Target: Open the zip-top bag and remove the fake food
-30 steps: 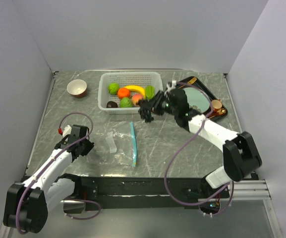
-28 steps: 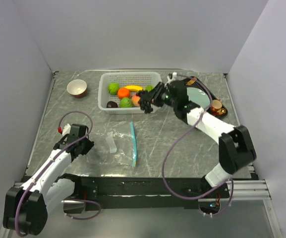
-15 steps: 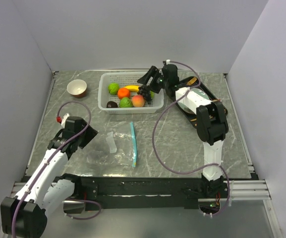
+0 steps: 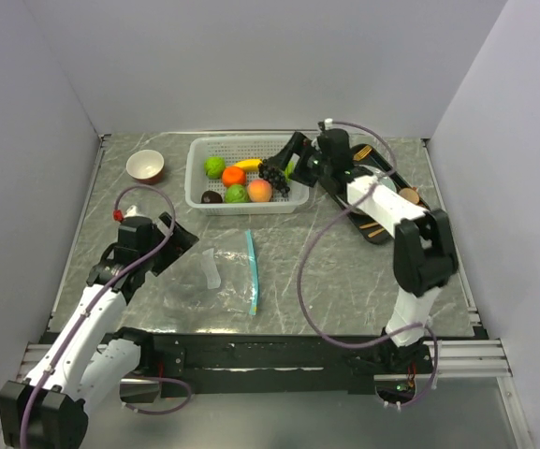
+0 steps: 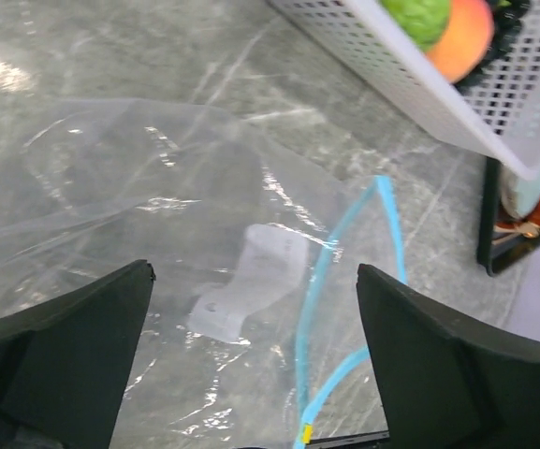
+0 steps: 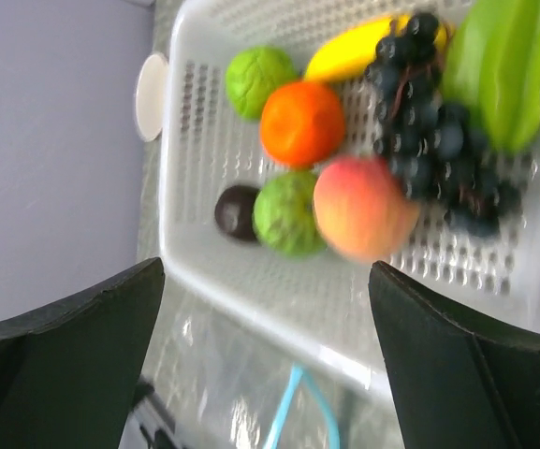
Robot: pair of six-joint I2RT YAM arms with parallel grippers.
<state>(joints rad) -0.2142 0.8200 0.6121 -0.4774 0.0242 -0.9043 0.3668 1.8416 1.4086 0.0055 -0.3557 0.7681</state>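
Observation:
The zip-top bag (image 4: 221, 279) lies flat on the table with its teal zip strip (image 4: 251, 271) on the right side; in the left wrist view the zip-top bag (image 5: 157, 206) shows only a white patch and no food inside. My left gripper (image 4: 178, 248) hovers open over the bag's left part, and the left gripper (image 5: 253, 271) grips nothing. The fake food fills the white basket (image 4: 197, 178): orange (image 6: 302, 122), peach (image 6: 363, 210), grapes (image 6: 438, 150), banana (image 6: 354, 51), green fruits (image 6: 288, 210). My right gripper (image 4: 284, 166) hangs open over the basket's right end, and the right gripper (image 6: 267, 267) is empty.
A small white bowl (image 4: 145, 166) stands at the back left. A black tray (image 4: 374, 227) with a pale-green plate (image 4: 385, 183) and a brown cup (image 4: 408, 196) sits at the right, partly under the right arm. Grey walls close in three sides.
Both grippers have opened. The right arm moved a short way further over the basket, where the grapes now lie. The left gripper rose off the bag's left edge.

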